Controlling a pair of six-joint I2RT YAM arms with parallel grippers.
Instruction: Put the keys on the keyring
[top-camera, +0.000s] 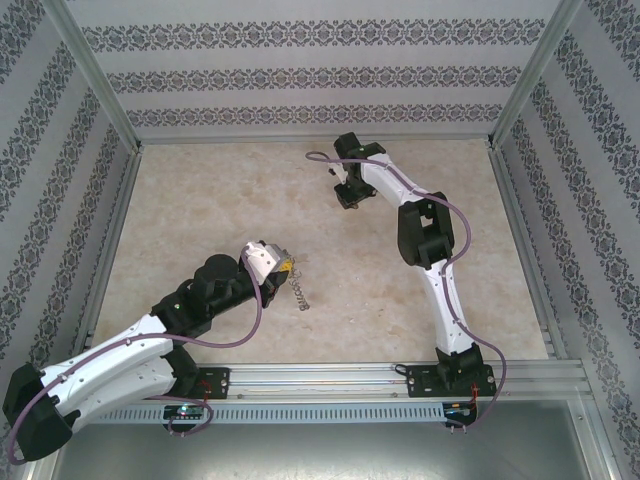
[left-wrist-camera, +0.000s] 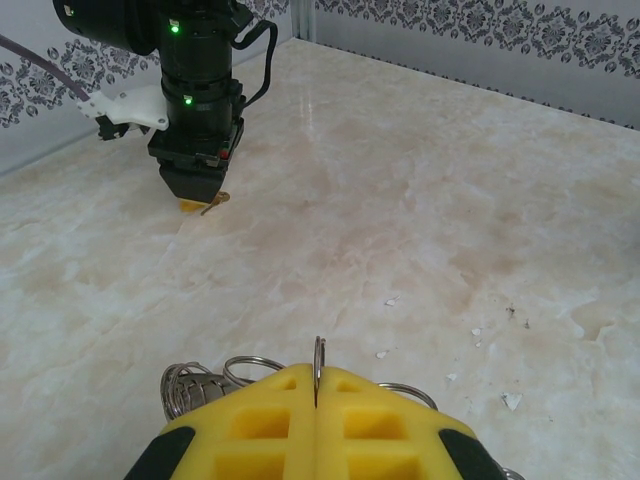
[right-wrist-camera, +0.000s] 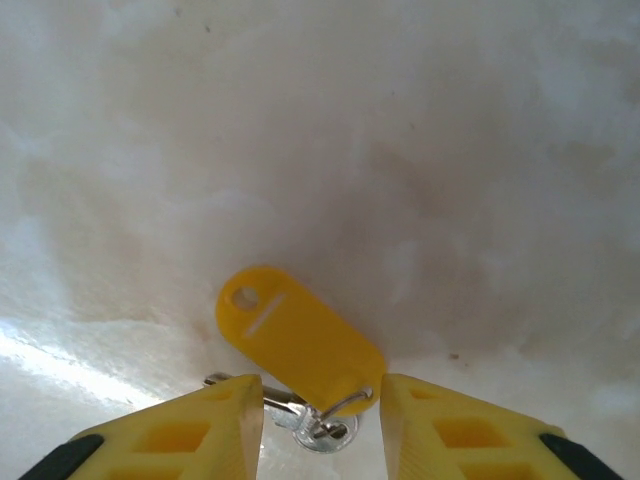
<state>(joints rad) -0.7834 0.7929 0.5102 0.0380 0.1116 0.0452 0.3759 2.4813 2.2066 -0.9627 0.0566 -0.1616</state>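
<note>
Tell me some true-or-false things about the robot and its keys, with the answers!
1. The left gripper is shut on the keyring. True.
2. The key tag is blue. False: it is yellow.
3. The right gripper has its fingers apart, one on each side of the key tag's end. True.
4. The key tag already hangs on the keyring. False: it lies on the table, far from the keyring.
5. The two grippers touch each other. False: they are well apart, with the right gripper farther back.
</note>
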